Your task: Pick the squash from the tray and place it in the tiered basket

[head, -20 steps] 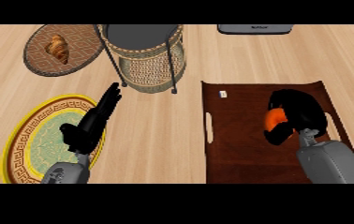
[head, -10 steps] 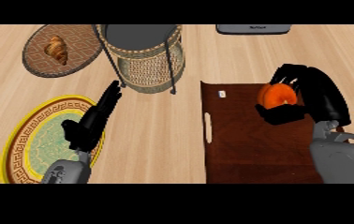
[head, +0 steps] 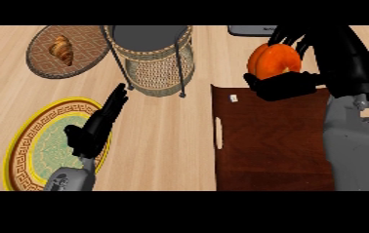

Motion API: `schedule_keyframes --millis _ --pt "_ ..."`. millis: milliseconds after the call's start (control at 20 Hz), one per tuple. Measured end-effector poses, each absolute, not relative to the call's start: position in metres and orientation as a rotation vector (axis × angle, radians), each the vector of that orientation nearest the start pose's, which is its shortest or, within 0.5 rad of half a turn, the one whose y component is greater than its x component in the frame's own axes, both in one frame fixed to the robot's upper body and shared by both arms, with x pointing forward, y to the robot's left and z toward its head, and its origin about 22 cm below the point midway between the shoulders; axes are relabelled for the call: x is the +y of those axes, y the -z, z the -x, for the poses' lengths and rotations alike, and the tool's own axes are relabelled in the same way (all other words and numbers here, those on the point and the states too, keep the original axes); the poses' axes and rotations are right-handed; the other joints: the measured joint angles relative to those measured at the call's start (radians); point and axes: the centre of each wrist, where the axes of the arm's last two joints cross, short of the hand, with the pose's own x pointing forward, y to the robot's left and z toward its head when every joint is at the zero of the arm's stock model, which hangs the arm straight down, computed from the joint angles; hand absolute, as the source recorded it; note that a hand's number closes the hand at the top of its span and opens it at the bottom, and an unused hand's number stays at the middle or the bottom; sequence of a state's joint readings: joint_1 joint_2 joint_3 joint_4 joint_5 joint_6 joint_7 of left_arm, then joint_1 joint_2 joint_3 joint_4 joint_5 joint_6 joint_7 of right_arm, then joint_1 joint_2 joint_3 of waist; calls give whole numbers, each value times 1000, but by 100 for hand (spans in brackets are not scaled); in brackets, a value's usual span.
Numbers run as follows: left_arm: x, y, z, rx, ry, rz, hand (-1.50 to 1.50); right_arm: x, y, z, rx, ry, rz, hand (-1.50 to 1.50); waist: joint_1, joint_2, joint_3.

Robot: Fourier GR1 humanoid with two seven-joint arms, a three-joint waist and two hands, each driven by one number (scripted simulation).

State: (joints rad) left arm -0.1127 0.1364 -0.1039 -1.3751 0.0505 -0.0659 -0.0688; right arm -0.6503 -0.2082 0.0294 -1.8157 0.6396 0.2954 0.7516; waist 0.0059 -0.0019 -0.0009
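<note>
- Presently, the orange squash (head: 274, 61) is seen clamped in the curled fingers of the right robot hand (head: 302, 76), held above the far edge of the dark tray (head: 270, 139).
- The tiered basket (head: 153, 56) is found left of the tray, on the bench (head: 173, 134).
- The left robot hand (head: 97, 125) is observed with fingers straight, over the yellow-rimmed plate (head: 39, 144).
- A croissant (head: 62, 49) is noted on a brown plate (head: 79, 42).

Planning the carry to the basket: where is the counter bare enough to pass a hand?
Bare wood runs between the tiered basket and the tray, and down between the yellow plate and the tray. It is crowded at left: the left hand lies over the yellow plate. The right hand holds the squash.
</note>
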Motion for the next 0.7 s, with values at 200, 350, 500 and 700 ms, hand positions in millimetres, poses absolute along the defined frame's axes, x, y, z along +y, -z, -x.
schedule_keyframes --millis 200,350,500,700 --pt "231 20 -268 -1531 237 85 0 -148 -267 -320 -1568 -601 766 150 6 2 0" --pt "229 17 -271 -1529 244 88 0 -121 -287 -341 -1560 -599 754 150 14 4 0" --pt "228 14 -273 -1537 246 89 0 -101 -305 -360 -1549 -586 735 150 17 5 0" --pt "225 15 -276 -1540 258 99 0 -68 -316 -384 -1532 -584 710 150 27 10 -1"
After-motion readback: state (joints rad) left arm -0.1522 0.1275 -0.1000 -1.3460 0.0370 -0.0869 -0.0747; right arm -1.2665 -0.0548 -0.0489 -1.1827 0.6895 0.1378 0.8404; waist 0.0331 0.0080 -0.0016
